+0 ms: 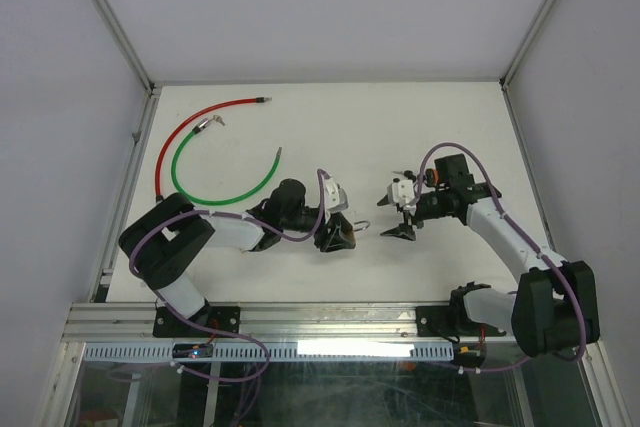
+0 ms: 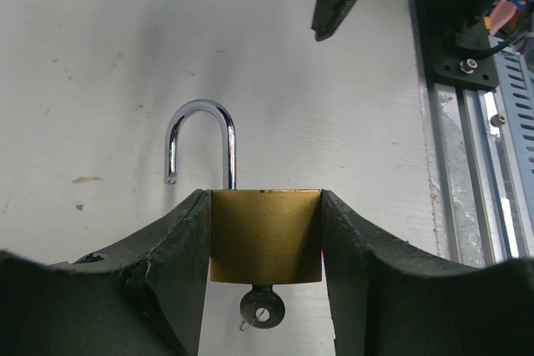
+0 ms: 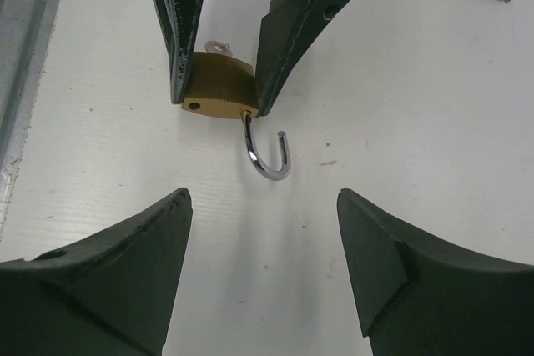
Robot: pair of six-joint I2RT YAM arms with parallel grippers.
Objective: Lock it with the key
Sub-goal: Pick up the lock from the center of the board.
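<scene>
The left arm (image 1: 230,230) is lying low, its left gripper (image 1: 340,234) clamping the brass padlock (image 2: 265,235) near the centre of the table (image 1: 300,137). At the padlock's 3 o'clock, the right gripper (image 1: 400,230) is hovering, spread wide and empty. The top view is hiding the key (image 2: 262,310); the left wrist view is showing it seated in the keyhole.

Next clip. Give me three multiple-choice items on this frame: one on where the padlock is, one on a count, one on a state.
1. Where is the padlock?
A) in the left gripper
B) lying loose
C) hung on a hook

2. How many cables are in view?
A) one
B) two
C) three

3. The shackle is:
A) open
B) shut
C) missing

Answers:
1 A, its brass body sits clamped there.
2 B, a red cable and a green cable.
3 A, its free end hangs clear of the body.
</scene>
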